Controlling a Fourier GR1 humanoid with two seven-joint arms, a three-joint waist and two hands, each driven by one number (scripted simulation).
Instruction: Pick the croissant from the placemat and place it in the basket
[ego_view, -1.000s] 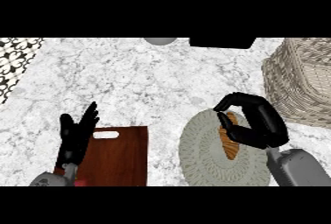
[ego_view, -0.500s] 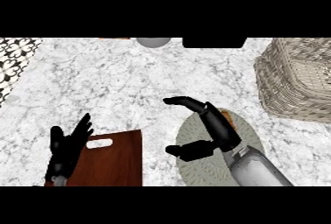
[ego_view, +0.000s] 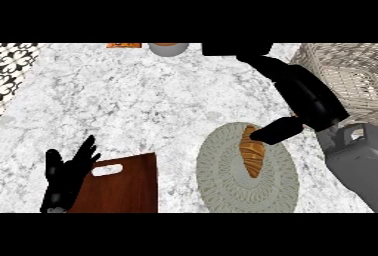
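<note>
Overhead, right hand (ego_view: 306, 95) stretches out — fingers straight, thumb touching croissant (ego_view: 252, 157); left hand (ego_view: 66, 175) rests open.

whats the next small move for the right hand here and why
Probably lower the right hand and curl its fingers round the croissant. The croissant lies on the round placemat, not yet lifted, with only the thumb at its upper end and the fingers stretched out above it. The basket waits at the right; the left hand rests open by the cutting board.
</note>
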